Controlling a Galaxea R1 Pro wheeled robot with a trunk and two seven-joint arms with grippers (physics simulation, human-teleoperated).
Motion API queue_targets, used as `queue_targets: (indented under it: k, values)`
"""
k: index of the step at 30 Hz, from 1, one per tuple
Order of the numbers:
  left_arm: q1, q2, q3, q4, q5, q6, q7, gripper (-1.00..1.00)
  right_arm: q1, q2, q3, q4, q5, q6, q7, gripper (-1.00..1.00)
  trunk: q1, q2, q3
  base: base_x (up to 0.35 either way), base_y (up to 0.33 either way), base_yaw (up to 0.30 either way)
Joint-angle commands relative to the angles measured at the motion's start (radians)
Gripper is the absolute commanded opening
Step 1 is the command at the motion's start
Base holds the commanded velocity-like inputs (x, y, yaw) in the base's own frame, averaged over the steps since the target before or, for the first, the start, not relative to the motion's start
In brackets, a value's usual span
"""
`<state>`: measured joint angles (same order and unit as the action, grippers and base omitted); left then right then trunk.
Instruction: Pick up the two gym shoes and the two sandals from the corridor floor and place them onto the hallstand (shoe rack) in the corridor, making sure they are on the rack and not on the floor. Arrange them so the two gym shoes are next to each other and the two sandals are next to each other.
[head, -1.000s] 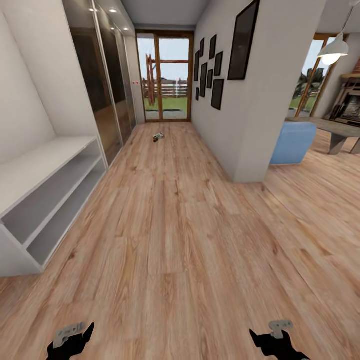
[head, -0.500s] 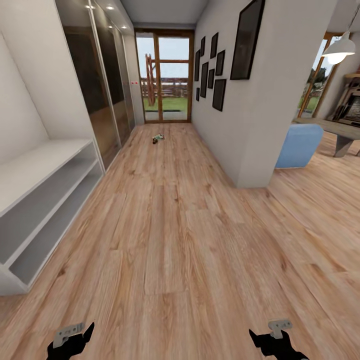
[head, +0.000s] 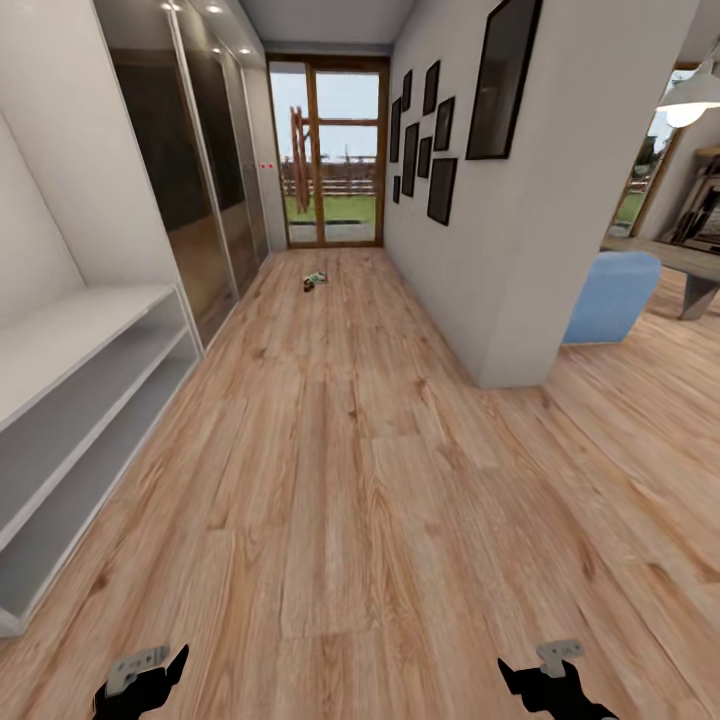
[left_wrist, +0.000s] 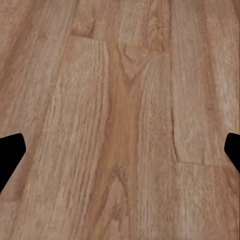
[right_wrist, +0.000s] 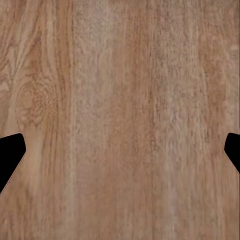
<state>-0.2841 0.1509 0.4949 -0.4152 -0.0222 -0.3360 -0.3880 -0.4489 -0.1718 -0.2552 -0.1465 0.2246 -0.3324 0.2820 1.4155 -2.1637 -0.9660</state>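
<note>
Head view shows a shoe (head: 315, 280) far down the corridor floor (head: 340, 480), the shoe rack (head: 80, 400) at left. Left tool (left_wrist: 120, 150) and right tool (right_wrist: 120, 150) hang wide, empty. Risk: clipping the wall corner (head: 510, 380) while driving.

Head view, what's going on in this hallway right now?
The robot is in a corridor, and nothing is being handled. Both grippers, left and right, hang low over the wood floor with jaws open and empty. A small shoe-like object, too distant to identify, lies on the floor far ahead near the glass door. The pale grey shoe rack stands along the robot's left, its visible shelves bare.
</note>
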Motion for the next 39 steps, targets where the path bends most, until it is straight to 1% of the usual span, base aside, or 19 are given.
queue_targets:
  k: [1, 13, 39]
  values:
    - [-0.001, -0.001, 0.008, 0.001, -0.002, -0.001, -0.009, 1.00, -0.001, 0.000, -0.009, 0.001, 0.009, -0.003, 0.004, 1.00, 0.000, 0.000, -0.001, 0.338, 0.000, 0.000]
    - [-0.001, -0.001, 0.008, 0.001, -0.002, -0.001, -0.009, 1.00, -0.001, 0.003, -0.009, 0.001, 0.009, -0.003, 0.005, 1.00, 0.000, 0.000, -0.001, 0.338, 0.000, 0.060]
    - [-0.001, -0.001, 0.008, 0.001, -0.002, -0.001, -0.009, 1.00, -0.001, 0.003, -0.009, 0.001, 0.009, -0.003, 0.004, 1.00, 0.000, 0.000, -0.001, 0.338, 0.000, 0.001]
